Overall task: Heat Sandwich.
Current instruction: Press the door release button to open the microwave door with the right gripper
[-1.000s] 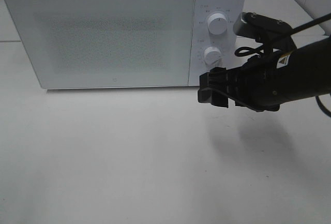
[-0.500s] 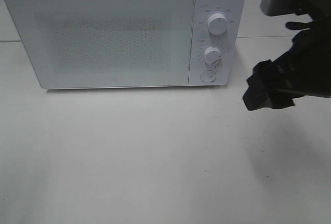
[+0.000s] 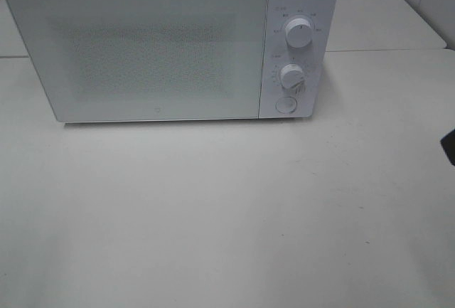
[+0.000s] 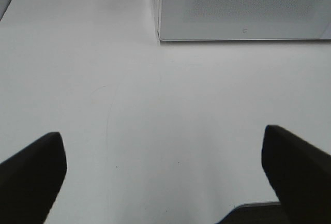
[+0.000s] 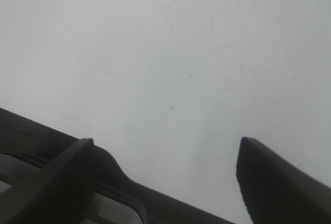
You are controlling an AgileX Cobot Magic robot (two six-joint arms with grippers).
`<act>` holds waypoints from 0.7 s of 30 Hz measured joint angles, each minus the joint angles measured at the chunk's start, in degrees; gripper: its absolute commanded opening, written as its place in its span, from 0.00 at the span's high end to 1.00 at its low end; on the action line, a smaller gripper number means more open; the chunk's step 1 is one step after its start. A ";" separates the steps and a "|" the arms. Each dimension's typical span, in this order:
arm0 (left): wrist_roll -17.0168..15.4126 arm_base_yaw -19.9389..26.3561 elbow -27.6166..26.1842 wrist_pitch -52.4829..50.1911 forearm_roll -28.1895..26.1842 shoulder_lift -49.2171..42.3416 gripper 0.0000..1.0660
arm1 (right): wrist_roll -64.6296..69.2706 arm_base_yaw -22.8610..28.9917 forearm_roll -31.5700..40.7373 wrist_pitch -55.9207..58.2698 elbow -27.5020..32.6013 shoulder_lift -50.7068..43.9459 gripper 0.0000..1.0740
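The sandwich is out of view. A white microwave (image 3: 170,45) stands at the back of the table with its door shut; its lower corner (image 4: 243,12) shows in the left wrist view. My left gripper (image 4: 165,177) is open over bare table, nothing between its fingers (image 4: 31,172). My right gripper (image 5: 165,177) is also open over bare table and holds nothing. In the exterior view only a dark sliver of the right arm (image 3: 449,146) shows at the right edge.
The microwave has two round knobs (image 3: 298,33) and a round button (image 3: 286,105) on its right panel. The white table (image 3: 213,208) stretches in front of it. A table seam runs behind the microwave at the right.
My right arm has pulled away from the microwave's control panel to the right and has nearly left the exterior view. The microwave door stays shut.
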 measured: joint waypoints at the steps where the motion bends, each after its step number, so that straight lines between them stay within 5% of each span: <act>1: 0.00 0.00 0.00 0.00 0.00 0.00 0.09 | 0.00 0.00 0.00 0.00 0.00 0.00 0.30; 12: 0.00 0.00 0.00 0.00 0.00 0.00 0.09 | 0.92 -0.57 -2.06 7.45 0.00 -13.35 0.29; 21: 0.00 0.00 0.00 0.00 0.00 0.00 0.09 | -0.52 -13.92 -2.81 8.48 0.00 -23.43 0.29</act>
